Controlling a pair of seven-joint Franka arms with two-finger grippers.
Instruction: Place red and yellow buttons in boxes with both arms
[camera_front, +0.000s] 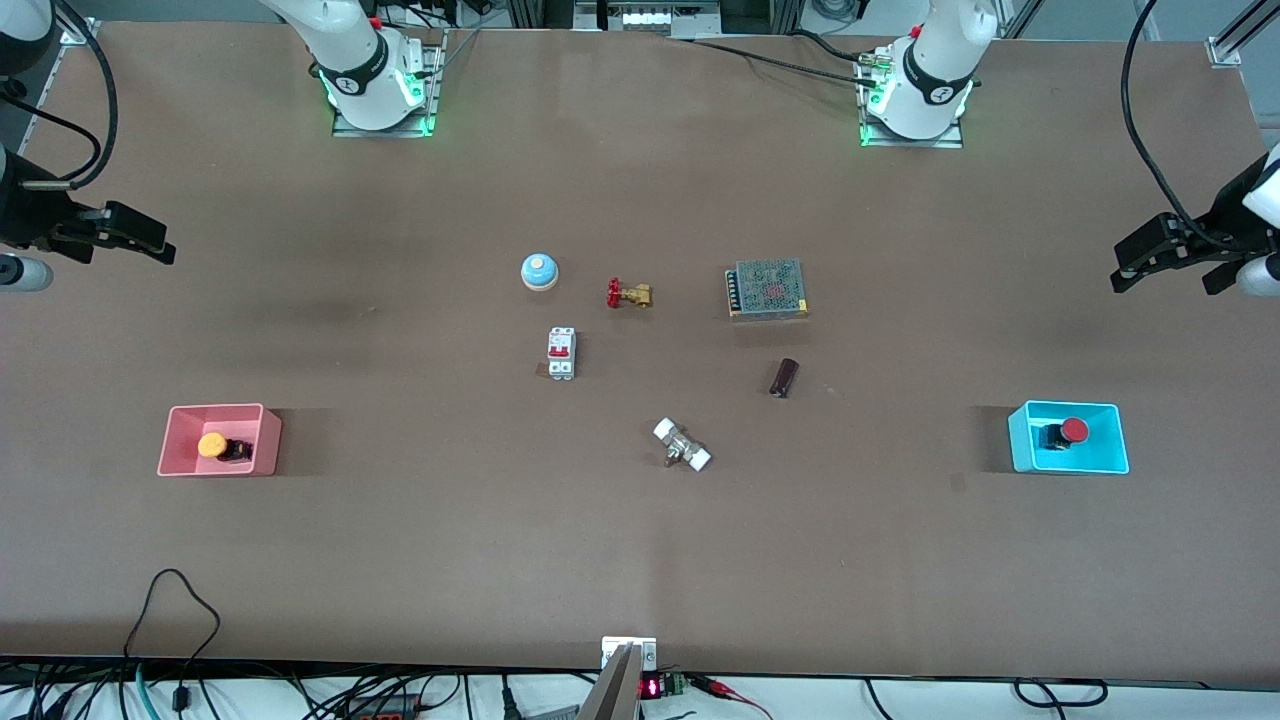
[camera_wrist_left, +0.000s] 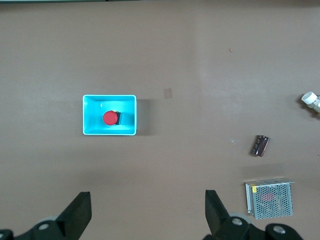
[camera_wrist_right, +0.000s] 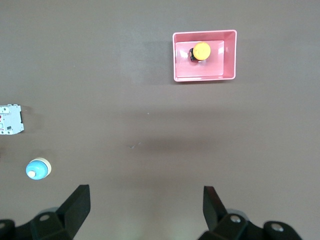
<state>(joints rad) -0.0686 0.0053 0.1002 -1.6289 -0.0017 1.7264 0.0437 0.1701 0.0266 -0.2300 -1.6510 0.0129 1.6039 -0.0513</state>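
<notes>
We see left gripper (camera_wrist_left: 145, 212) spread wide, holding nothing; right gripper (camera_wrist_right: 145, 210) same (both high over bench (camera_front: 640, 560)). Red button (camera_front: 1068, 431) in cyan box (camera_front: 1025, 450), yellow button (camera_front: 215, 446) in pink box (camera_front: 262, 440).

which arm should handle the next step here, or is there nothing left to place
Neither. The yellow button sits in the pink box and the red button in the cyan box. Left gripper and right gripper wait over the table ends, jaws open.
</notes>
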